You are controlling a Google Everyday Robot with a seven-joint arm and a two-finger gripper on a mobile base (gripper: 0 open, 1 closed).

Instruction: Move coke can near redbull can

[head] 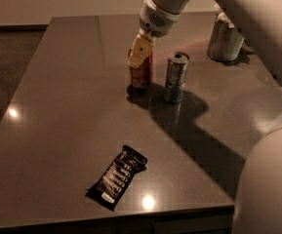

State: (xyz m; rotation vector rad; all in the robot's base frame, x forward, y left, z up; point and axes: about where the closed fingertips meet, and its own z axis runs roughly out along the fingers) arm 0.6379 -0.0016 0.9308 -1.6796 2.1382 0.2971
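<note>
The coke can [141,74], short and red-orange, stands upright on the dark table [57,106] just left of the redbull can [176,77], with a narrow gap between them. The redbull can is tall, slim and silver-grey and stands upright. My gripper [140,58] comes down from the upper right and is opening around the top of the coke can. A yellow finger [138,49] covers the can's upper front; the other finger is hidden behind it.
A metal tin stuffed with white tissue [225,38] stands at the back right. A black snack packet [117,177] lies near the table's front edge. My arm's large pale body fills the right side of the view.
</note>
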